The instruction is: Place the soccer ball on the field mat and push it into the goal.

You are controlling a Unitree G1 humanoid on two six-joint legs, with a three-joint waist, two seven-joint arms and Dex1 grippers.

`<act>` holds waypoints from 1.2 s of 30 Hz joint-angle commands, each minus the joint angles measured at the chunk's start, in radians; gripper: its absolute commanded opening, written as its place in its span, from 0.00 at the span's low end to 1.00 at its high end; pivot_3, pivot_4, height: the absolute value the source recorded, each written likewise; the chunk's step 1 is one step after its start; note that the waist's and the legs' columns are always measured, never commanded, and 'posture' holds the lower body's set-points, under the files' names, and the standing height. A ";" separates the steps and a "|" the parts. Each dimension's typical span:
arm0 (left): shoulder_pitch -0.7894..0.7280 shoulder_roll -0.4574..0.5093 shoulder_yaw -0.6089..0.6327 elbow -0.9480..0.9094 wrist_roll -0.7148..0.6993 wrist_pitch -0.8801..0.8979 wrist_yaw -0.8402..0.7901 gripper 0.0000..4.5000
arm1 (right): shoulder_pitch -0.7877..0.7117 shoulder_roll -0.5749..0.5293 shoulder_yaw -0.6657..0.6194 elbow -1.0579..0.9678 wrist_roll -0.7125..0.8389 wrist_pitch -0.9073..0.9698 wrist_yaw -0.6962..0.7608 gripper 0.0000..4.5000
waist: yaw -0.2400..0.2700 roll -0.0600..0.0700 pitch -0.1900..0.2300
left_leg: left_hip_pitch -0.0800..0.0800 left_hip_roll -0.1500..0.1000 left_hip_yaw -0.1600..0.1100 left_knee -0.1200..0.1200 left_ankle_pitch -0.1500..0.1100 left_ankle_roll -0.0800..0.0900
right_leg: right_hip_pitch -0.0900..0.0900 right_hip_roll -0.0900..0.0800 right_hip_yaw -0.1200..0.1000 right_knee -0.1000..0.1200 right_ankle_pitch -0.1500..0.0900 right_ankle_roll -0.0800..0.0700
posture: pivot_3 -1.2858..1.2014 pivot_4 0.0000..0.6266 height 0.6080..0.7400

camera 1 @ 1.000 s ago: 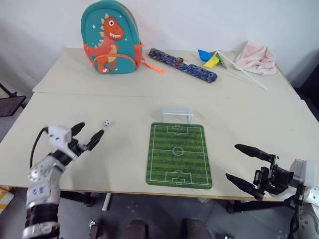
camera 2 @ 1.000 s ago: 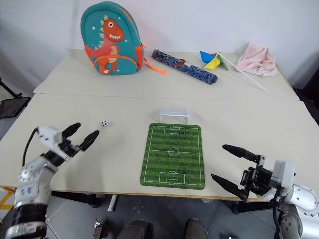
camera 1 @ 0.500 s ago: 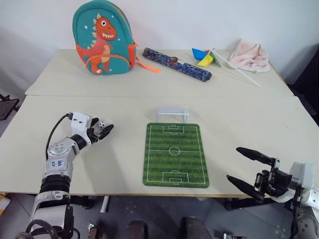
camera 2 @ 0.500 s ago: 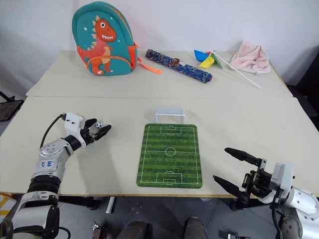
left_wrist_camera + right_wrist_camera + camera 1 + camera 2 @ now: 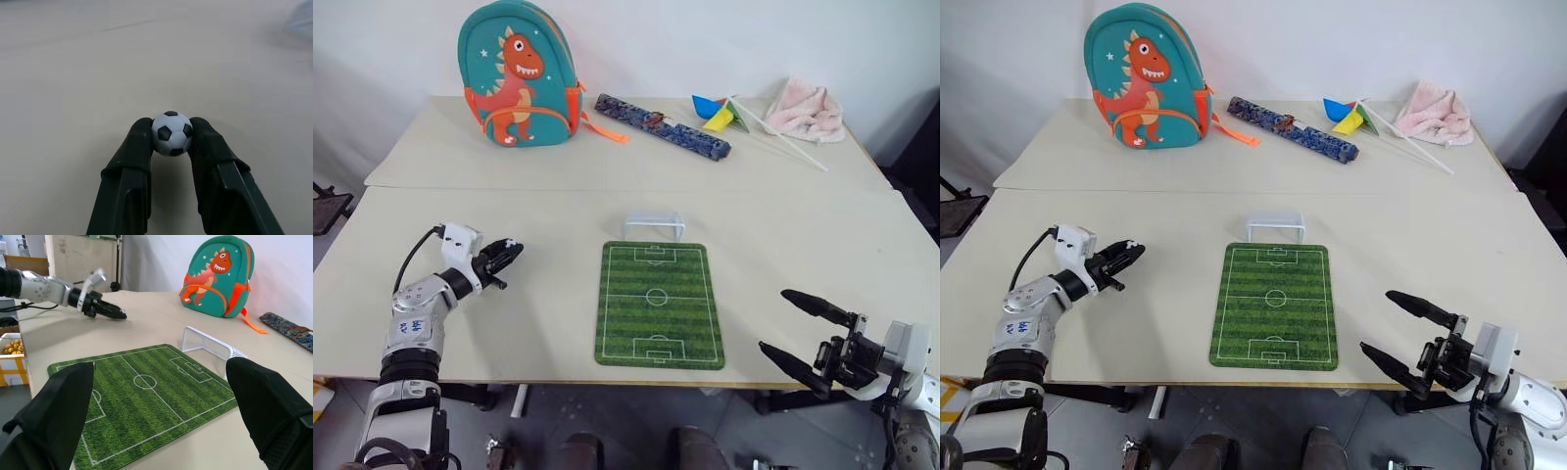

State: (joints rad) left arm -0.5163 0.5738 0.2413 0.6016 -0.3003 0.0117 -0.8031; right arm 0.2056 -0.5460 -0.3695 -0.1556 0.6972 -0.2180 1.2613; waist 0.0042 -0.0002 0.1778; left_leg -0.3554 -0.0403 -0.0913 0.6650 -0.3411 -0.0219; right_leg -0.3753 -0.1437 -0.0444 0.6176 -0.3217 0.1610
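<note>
L gripper (image 5: 171,134) clenched on tiny white/black-patched soccer ball (image 5: 171,133), tips only; could squirt out during carry to green striped field mat (image 5: 659,304). R gripper (image 5: 796,331) released.

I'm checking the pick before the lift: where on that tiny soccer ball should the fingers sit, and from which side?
Across its middle, one fingertip on each side, coming in low and level over the table. The soccer ball is round with no edge to hook, so only opposed pads hold it, as the left gripper has it now.
</note>
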 commanded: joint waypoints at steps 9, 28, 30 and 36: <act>-0.064 0.078 -0.456 -0.639 -0.014 0.263 -0.450 0.19 | 0.154 -0.161 -0.230 -0.051 0.085 0.009 0.164 1.00 | 0.023 0.002 -0.001 | -0.001 -0.001 0.002 0.000 0.000 0.001 | 0.003 -0.001 0.000 -0.007 0.000 0.001 | 0.52 0.24 1.00; -0.023 -0.138 -0.740 -0.798 0.201 0.439 -0.229 0.19 | 0.262 -0.347 -0.232 0.064 0.124 0.000 0.353 1.00 | 0.023 -0.001 0.001 | 0.001 0.002 0.013 0.000 0.000 0.003 | 0.003 0.003 0.008 -0.011 0.002 0.003 | 0.52 0.24 1.00; -0.009 -0.137 -0.749 -0.812 0.204 0.450 -0.224 0.19 | 0.240 -0.339 -0.226 0.057 0.117 0.010 0.351 1.00 | 0.023 0.000 0.001 | 0.001 0.001 0.013 0.000 0.000 0.003 | 0.002 0.003 0.008 -0.011 0.002 0.003 | 0.52 0.24 1.00; 0.013 -0.136 -0.764 -0.840 0.211 0.477 -0.216 0.19 | 0.247 -0.328 -0.210 -0.020 0.116 0.062 0.327 1.00 | 0.024 -0.001 0.001 | 0.001 0.001 0.014 0.000 0.000 0.003 | 0.002 0.003 0.008 -0.012 0.002 0.003 | 0.52 0.24 1.00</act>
State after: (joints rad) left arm -0.5051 0.4378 -0.5223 -0.1921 -0.0914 0.4869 -1.0250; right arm 0.4419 -0.8865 -0.5735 -0.1375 0.8003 -0.1728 1.5356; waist 0.0281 -0.0008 0.1785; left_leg -0.3548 -0.0388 -0.0778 0.6652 -0.3415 -0.0190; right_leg -0.3732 -0.1411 -0.0367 0.6059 -0.3198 0.1644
